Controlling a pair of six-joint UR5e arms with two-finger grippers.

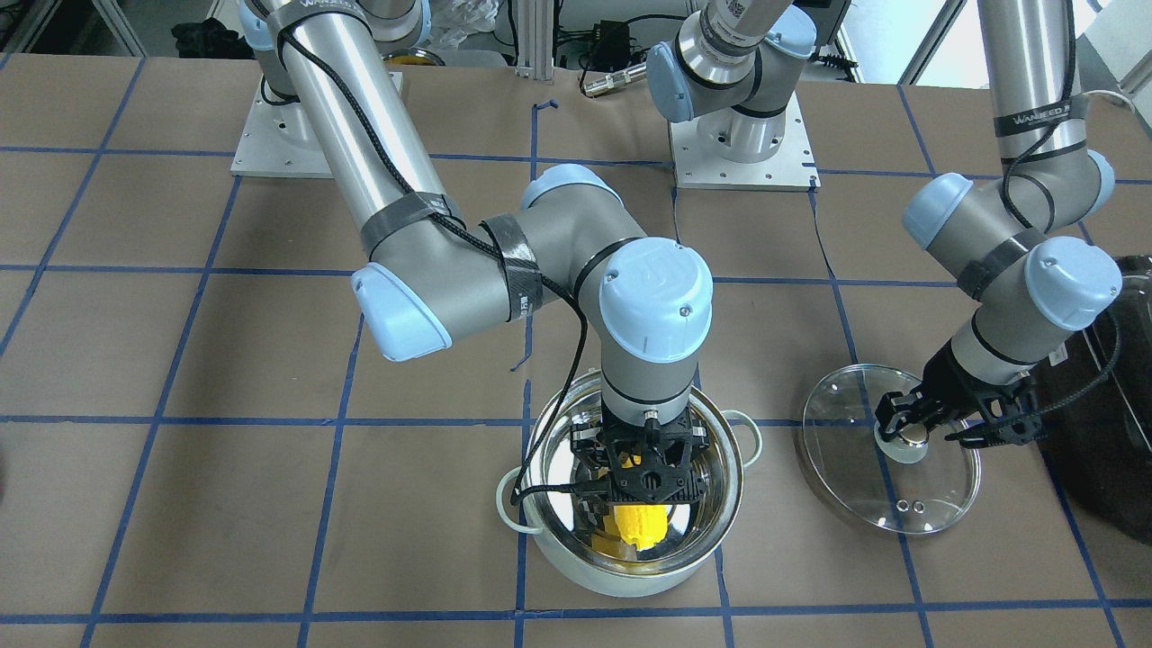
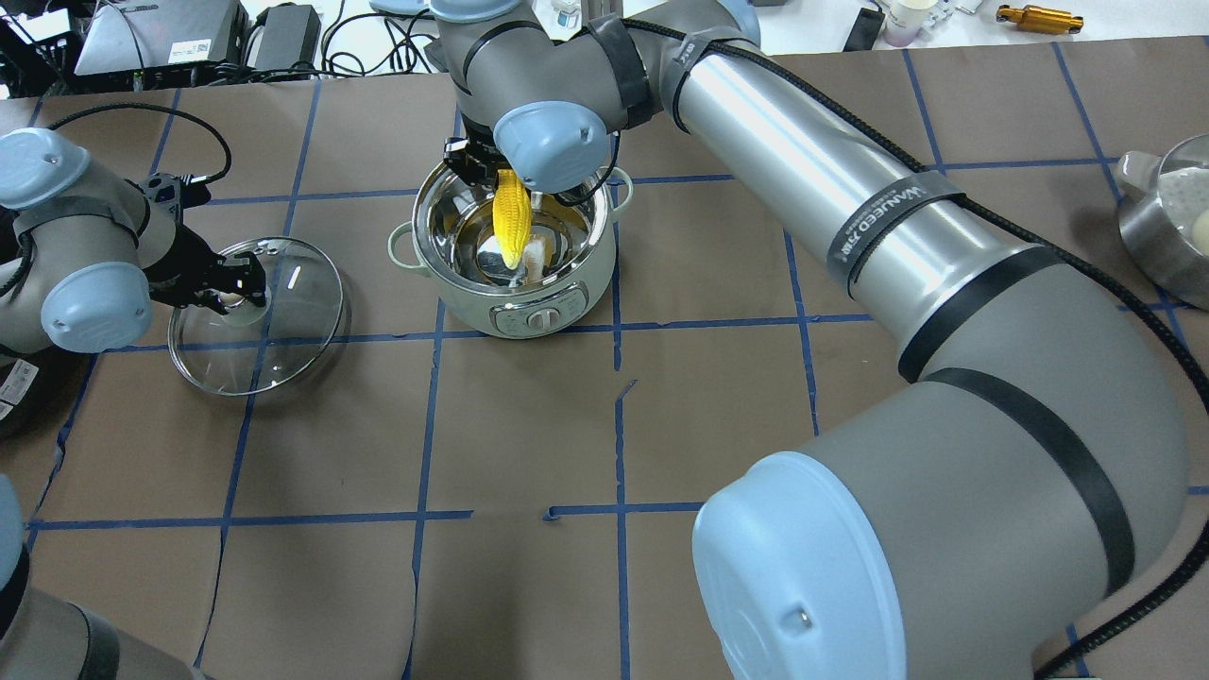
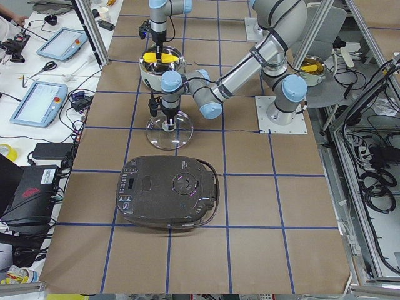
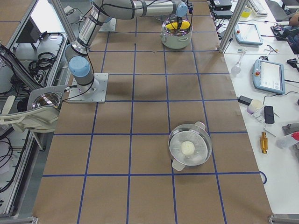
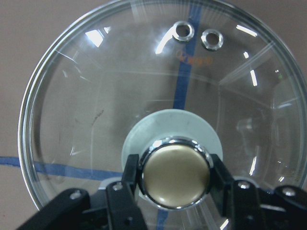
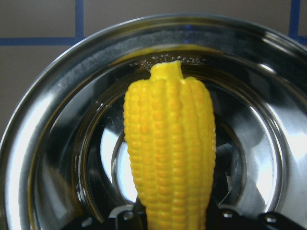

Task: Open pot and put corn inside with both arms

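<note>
The mint-green pot (image 1: 731, 447) stands open, and its steel interior shows in the overhead view (image 2: 567, 283). My right gripper (image 1: 637, 506) is shut on the yellow corn (image 1: 634, 526) and holds it over the pot's opening at about rim height. The corn points away from the gripper in the overhead view (image 2: 510, 222) and in the right wrist view (image 6: 170, 148). The glass lid (image 1: 855, 490) lies on the table beside the pot. My left gripper (image 1: 903, 430) is opening around the lid's round knob (image 5: 175, 173).
A bulky black appliance (image 3: 169, 190) sits beyond the lid on my left, at the edge of the front view (image 1: 1111, 432). A steel steamer pan (image 4: 175, 156) holding a white ball stands far to my right. Blue tape lines grid the brown table.
</note>
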